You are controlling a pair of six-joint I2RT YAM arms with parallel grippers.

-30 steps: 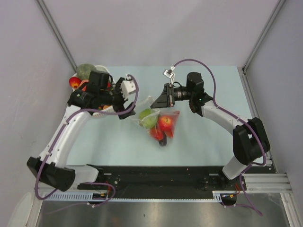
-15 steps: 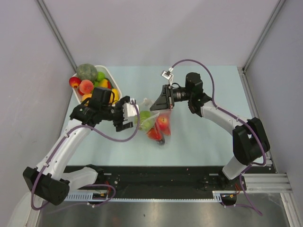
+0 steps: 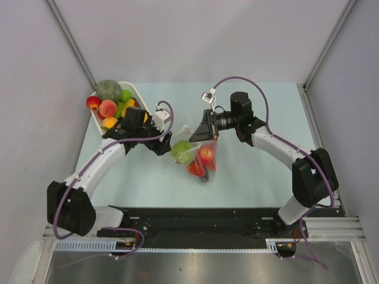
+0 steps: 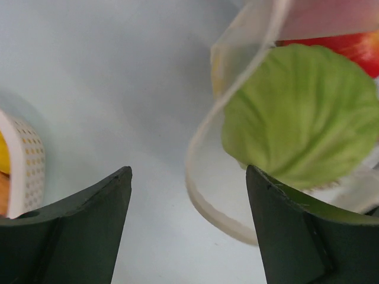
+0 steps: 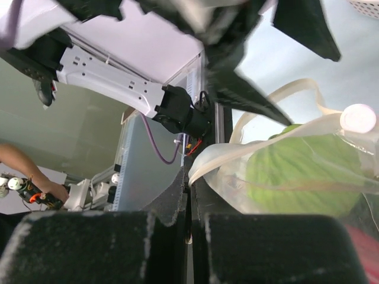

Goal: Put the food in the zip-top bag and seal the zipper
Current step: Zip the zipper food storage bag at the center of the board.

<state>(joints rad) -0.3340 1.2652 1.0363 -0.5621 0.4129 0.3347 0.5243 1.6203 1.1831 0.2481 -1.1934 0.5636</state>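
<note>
**Some in, some out, nothing sealed**

Clear crinkly zip-top bag (image 3: 192, 155) sits mid pale-blue table (image 3: 260, 118), between the arms, already carrying a green veined piece (image 4: 302, 112), a glossy red apple (image 3: 206, 155) and more red beneath. Right pincer (image 3: 208, 137) is clamped tight on the bag's mouth edge. Left pincer (image 3: 164, 146) gapes wide and empty, right at the opposite lip. White perforated plastic basket (image 3: 140, 94) at far left holds more fruit (image 3: 108, 108), so loading looks unfinished. Thin colourless zipper strip (image 4: 195, 142) curls apart: closing it is the job left.
</note>
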